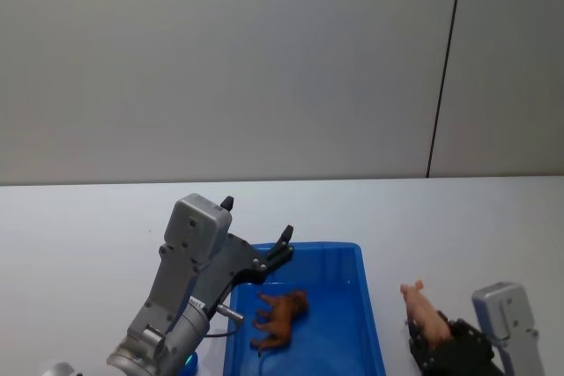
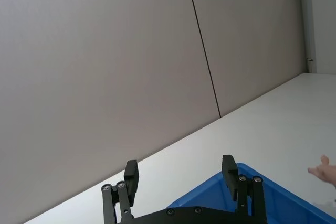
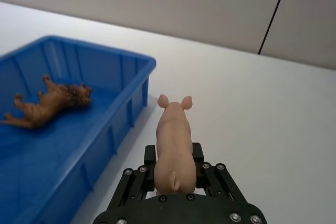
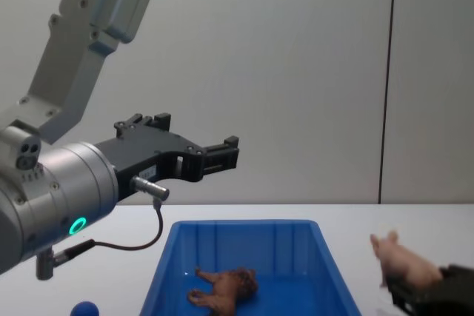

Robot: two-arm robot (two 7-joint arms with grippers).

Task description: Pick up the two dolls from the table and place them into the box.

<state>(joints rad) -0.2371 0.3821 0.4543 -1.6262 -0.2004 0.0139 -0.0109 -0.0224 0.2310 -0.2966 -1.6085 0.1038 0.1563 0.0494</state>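
Just right of the box [image 3: 137,62], the right gripper [image 3: 174,157] clamps its fingers [image 3: 198,153] on the flanks of the pink pig [image 3: 173,129], seemingly light, rigid and slick, best pinched mid-body; the left gripper [image 2: 180,174] hovers spread and empty over the box.

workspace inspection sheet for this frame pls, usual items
Surface: white table, no spills or marks seen.
Job's things: blue box sits on the table; brown lion doll lies on its side inside the box; pink pig doll is outside the box, to its right, not yet placed.
Clutter: small blue ball on the table, left of the box.
Grippers: left gripper open and empty, raised above the box's left side; right gripper shut on the pig's rear.
Cables: dark cable loops under the left wrist, hanging clear of the box.
Surroundings: plain grey wall with one dark vertical seam; a pale framed panel at the table's far right end.
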